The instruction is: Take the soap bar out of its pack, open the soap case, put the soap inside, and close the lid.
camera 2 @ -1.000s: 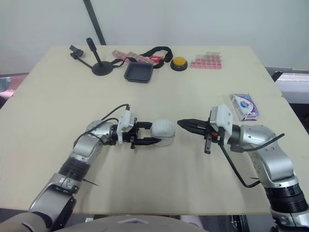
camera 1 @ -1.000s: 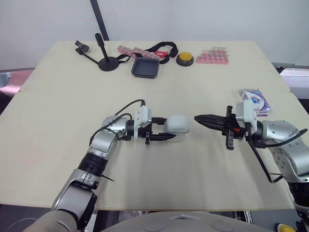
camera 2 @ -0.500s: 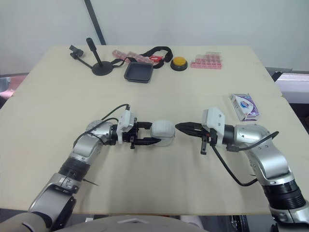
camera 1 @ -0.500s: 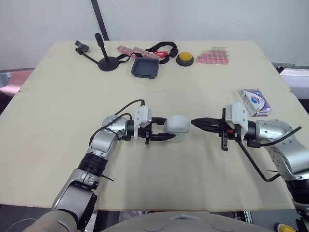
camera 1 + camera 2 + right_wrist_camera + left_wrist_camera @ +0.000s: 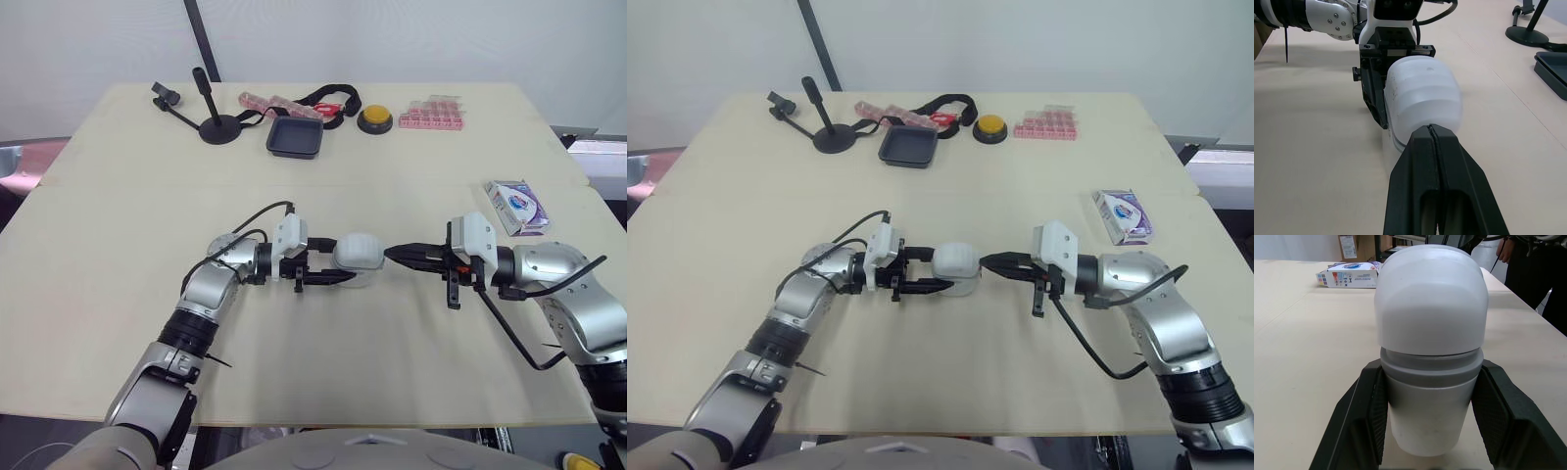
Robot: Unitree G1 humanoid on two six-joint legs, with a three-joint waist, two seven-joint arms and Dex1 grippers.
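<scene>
Broadly, the pale table (image 5: pixel 118 294) carried everything, with the work at the middle of the frame. My left gripper (image 5: pixel 942 269) was clamped on the lower half of the soap case (image 5: pixel 359 253), one finger on each side, and the white lid was on. My right gripper (image 5: pixel 390 255) was empty, its fingers pressed together and their tips just beside the lid's rounded end; I couldn't tell whether they touched. The soap pack (image 5: pixel 516 206) lay at the right edge, well apart from both. To open it cleanly, I judged the right fingers should part and grip the lid above its seam, with the left holding the base firm against twisting.
</scene>
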